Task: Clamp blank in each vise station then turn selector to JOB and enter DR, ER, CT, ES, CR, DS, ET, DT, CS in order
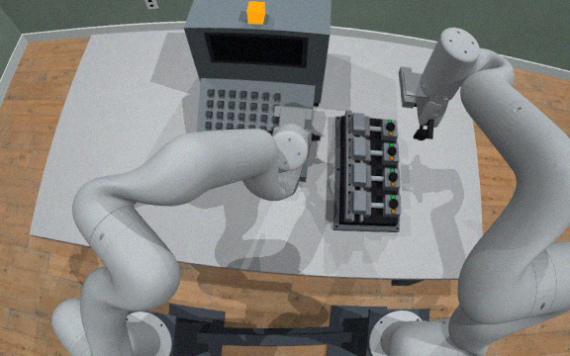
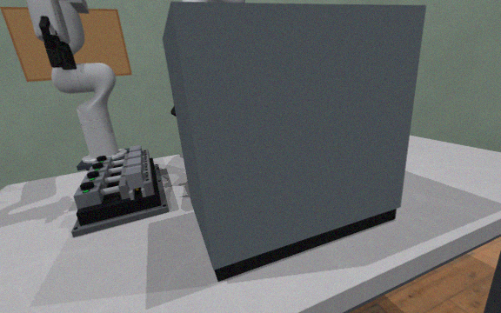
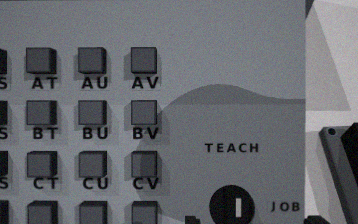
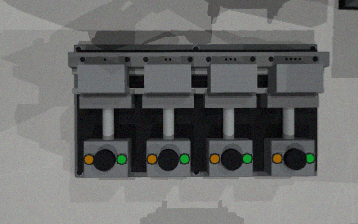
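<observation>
The left gripper [image 3: 253,220] is part open and empty, fingertips at the picture's bottom edge, over the selector [image 3: 231,206]. The selector's white mark runs up and down; its TEACH label is above and JOB to the right. The amber lamp [image 1: 256,12] looks bright orange. No key in the left wrist view is lit, such as key CV [image 3: 144,164]. The right gripper [image 1: 424,133] [image 2: 63,66] is open and empty, high beside the vise fixture [image 1: 366,227] [image 4: 196,48]. Its four valve knobs, such as one [image 4: 104,160], sit between orange and green dots. Blanks are not clearly visible; knob depth cannot be told.
The cabinet [image 1: 260,71] [image 2: 294,130] with its dark screen [image 1: 257,49] stands at the back and blocks the exterior view of the keyboard. The left arm [image 1: 181,163] covers the keyboard's front and the selector in the top view. The fixture stands right of the keyboard there.
</observation>
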Controlling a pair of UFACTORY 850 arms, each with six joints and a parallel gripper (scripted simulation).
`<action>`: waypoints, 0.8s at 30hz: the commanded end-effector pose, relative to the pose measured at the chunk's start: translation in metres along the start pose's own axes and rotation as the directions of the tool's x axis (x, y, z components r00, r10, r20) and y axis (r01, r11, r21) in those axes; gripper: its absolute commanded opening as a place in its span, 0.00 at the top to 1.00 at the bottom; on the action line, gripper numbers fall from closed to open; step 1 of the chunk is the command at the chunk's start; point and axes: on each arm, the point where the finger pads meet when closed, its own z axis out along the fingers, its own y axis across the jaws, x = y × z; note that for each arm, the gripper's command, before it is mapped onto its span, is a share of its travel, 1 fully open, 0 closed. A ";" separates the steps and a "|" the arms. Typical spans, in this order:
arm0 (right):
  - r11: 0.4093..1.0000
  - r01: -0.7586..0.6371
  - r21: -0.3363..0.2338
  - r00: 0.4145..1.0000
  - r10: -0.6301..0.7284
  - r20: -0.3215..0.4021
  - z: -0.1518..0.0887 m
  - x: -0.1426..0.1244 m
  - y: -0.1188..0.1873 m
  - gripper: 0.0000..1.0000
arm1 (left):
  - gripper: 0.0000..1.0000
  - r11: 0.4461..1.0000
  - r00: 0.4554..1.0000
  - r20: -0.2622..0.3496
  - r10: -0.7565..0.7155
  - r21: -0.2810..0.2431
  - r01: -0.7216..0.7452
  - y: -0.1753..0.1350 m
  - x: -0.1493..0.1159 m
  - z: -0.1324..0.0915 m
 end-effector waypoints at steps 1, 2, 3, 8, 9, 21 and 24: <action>1.000 0.000 -0.002 1.000 0.000 0.000 -0.001 0.000 0.001 0.00 | 0.42 1.000 1.000 0.001 0.000 0.000 0.000 0.000 0.001 -0.001; 1.000 0.000 -0.002 1.000 0.000 0.000 -0.001 0.000 0.001 0.00 | 0.42 1.000 1.000 0.001 0.000 0.000 0.000 0.000 0.001 -0.001; 1.000 0.000 -0.002 1.000 0.000 0.000 -0.001 0.000 0.001 0.00 | 0.42 1.000 1.000 0.001 0.000 0.000 0.000 0.000 0.001 -0.001; 1.000 0.000 -0.002 1.000 0.000 0.000 -0.001 0.000 0.001 0.00 | 0.42 1.000 1.000 0.001 0.000 0.000 0.000 0.000 0.001 0.003; 1.000 0.000 -0.002 1.000 0.000 0.000 -0.001 0.000 0.001 0.00 | 0.42 1.000 1.000 0.001 0.000 0.000 0.000 0.000 0.001 0.003; 1.000 0.000 -0.002 1.000 0.000 0.000 -0.001 0.000 0.001 0.00 | 0.42 1.000 1.000 0.001 0.000 0.000 0.000 0.000 0.001 0.027; 1.000 0.000 -0.002 1.000 0.000 0.000 -0.001 0.000 0.001 0.00 | 0.42 1.000 1.000 0.001 0.000 0.000 0.000 0.000 0.001 0.028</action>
